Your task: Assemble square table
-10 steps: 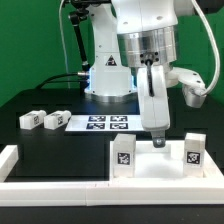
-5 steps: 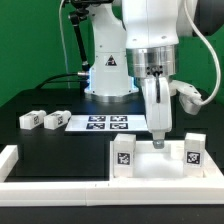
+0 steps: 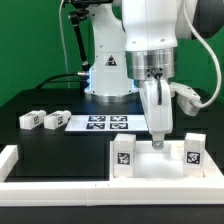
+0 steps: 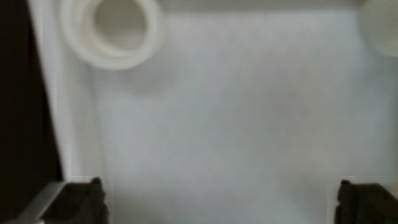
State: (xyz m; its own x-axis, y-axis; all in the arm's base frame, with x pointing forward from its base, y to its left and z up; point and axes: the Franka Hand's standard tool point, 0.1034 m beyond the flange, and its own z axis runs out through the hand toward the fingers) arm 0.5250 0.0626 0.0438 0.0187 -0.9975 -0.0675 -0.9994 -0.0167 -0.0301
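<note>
square table slab (image 3: 152, 170): flat on surface (image 3: 60, 146), exterior view's right, two leg blocks (image 3: 123, 152) upright on it | pincer (image 3: 158, 141): spread, empty, low over slab | handling: likely stiff, light, slick plastic; take it across an edge

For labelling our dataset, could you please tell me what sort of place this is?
Probably a robotics lab bench: a robot arm on a black table edged by a low white wall, a marker board of printed tags, and tagged white leg blocks.
</note>
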